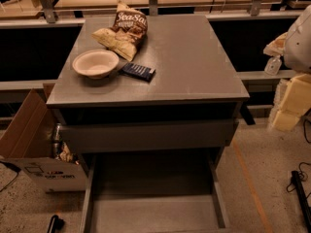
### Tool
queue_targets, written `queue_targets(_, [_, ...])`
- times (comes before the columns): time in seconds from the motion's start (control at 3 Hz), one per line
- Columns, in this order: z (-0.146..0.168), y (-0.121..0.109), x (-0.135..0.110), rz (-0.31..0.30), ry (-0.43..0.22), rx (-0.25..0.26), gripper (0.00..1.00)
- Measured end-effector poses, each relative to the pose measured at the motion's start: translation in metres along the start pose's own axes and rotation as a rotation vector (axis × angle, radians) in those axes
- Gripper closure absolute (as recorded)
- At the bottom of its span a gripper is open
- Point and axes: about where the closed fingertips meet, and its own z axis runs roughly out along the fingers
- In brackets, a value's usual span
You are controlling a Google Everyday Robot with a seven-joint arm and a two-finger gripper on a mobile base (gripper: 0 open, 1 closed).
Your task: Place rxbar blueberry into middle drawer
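Our gripper (291, 103) hangs beyond the right edge of the tabletop (194, 57); we cannot tell whether it is wide or narrow. The rxbar blueberry (138, 72) lies toward the front-left corner, just beside the bowl (95, 63). We should grasp it across its narrow width, clear of the bowl, then carry it to the open middle drawer (150, 212).

The one camera looked down steeply from above and in front of the grey bench (194, 57), facing its front. It stood near enough that the bench top and the open middle drawer (150, 212) filled most of the view. The claw (286, 111) sat at the view's right edge; bench and drawer lay to its left.
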Motion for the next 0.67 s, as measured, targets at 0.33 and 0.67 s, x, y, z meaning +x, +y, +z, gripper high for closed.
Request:
queue_targets(0.33, [0.0,0.0,0.0,0.0,0.0,0.0,0.0])
queue_targets(0.67, [0.022,-0.034,-0.03,-0.02,-0.033,-0.017,0.0])
